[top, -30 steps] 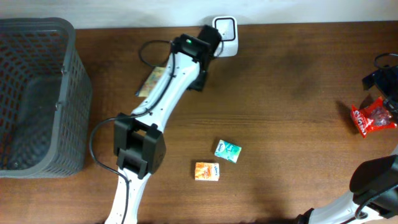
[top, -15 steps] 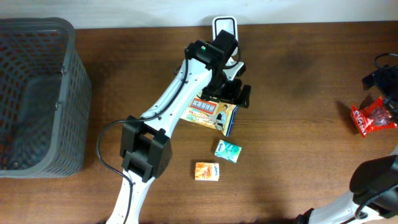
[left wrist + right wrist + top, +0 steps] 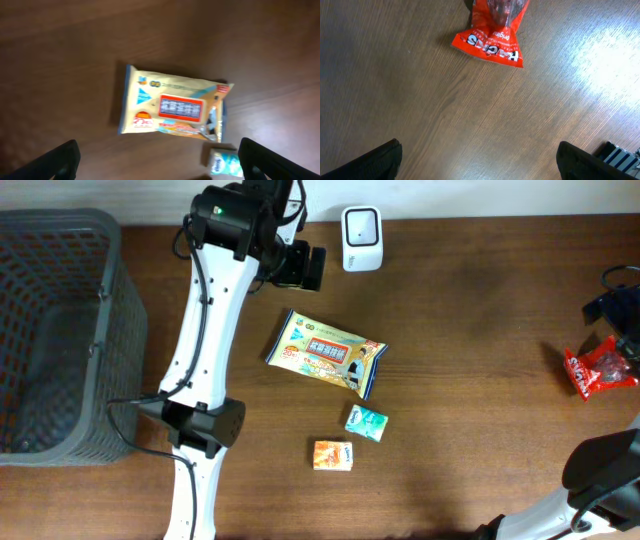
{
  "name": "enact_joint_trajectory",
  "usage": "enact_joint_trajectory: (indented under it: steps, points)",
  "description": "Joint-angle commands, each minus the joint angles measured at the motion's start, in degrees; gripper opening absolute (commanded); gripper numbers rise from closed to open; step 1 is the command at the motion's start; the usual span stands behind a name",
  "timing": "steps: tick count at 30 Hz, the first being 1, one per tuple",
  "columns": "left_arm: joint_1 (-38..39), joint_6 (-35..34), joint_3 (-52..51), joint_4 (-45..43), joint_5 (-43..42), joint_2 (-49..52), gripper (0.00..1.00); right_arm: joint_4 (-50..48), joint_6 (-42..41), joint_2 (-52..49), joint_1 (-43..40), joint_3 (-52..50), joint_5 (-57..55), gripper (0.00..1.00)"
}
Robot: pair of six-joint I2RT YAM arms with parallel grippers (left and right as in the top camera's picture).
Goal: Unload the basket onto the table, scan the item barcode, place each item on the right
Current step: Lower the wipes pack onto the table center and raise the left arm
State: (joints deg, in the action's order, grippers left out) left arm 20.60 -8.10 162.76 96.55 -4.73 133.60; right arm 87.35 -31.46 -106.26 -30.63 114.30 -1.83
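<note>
A yellow wipes pack (image 3: 325, 355) lies flat on the brown table, label up, below and left of the white scanner (image 3: 360, 225) at the back edge. My left gripper (image 3: 303, 268) hovers open up and left of the pack, holding nothing. In the left wrist view the pack (image 3: 172, 107) lies ahead of the open gripper (image 3: 160, 162), both dark fingertips (image 3: 57, 160) well apart. My right gripper (image 3: 612, 308) stands open at the far right, just above a red snack bag (image 3: 598, 370). That bag (image 3: 492, 35) lies ahead of the empty right gripper (image 3: 479, 160).
A small teal packet (image 3: 366, 423) and a small orange packet (image 3: 333, 455) lie in front of the yellow pack. The teal packet (image 3: 225, 162) shows beside my left gripper's right finger. A dark grey mesh basket (image 3: 125, 330) fills the left side.
My left gripper opened and let go of the yellow pack, which now lies on the table. The left arm then swung back and to the left. The right arm has not moved.
</note>
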Motion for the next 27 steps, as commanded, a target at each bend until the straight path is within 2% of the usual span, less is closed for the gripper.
enact_joint_trajectory:
  steps: [1,8,10,13,16,18,21,24,27]
  points:
    - [0.1,0.9,0.3,0.2,5.8,-1.0,0.99,-0.7,-0.5,0.0,0.2,-0.1,0.2,0.98]
    - [0.1,0.9,-3.2,0.2,5.8,-1.0,0.99,-3.2,-0.9,0.0,0.2,-0.1,2.4,0.98]
    - [0.1,0.9,-4.5,-0.4,5.8,-0.9,0.99,-3.3,-0.5,0.0,0.3,-0.1,17.2,0.98]
    - [0.0,0.8,-5.7,-1.1,5.8,-0.2,0.99,-3.4,10.5,0.0,2.1,-0.1,30.0,0.99]
    - [-0.4,0.8,-6.1,-1.3,5.9,-0.1,0.99,-5.5,21.3,0.0,9.9,-0.1,31.3,0.99]
    - [-1.1,-1.6,-6.1,-1.6,6.3,-0.1,0.99,-6.9,26.4,-0.2,15.1,-0.1,31.1,1.00]
    - [-3.8,-5.8,-6.1,-2.2,6.1,-0.1,0.99,-10.9,28.1,-0.2,24.8,-0.1,28.8,0.99]
    - [-5.0,-5.8,-6.1,-1.4,6.1,-0.1,0.99,-14.9,27.7,-0.7,30.5,-0.1,28.4,0.98]
    - [-6.2,-5.8,-6.1,-1.0,6.3,-0.1,0.99,-18.6,33.1,-3.0,37.1,-0.2,22.7,0.99]
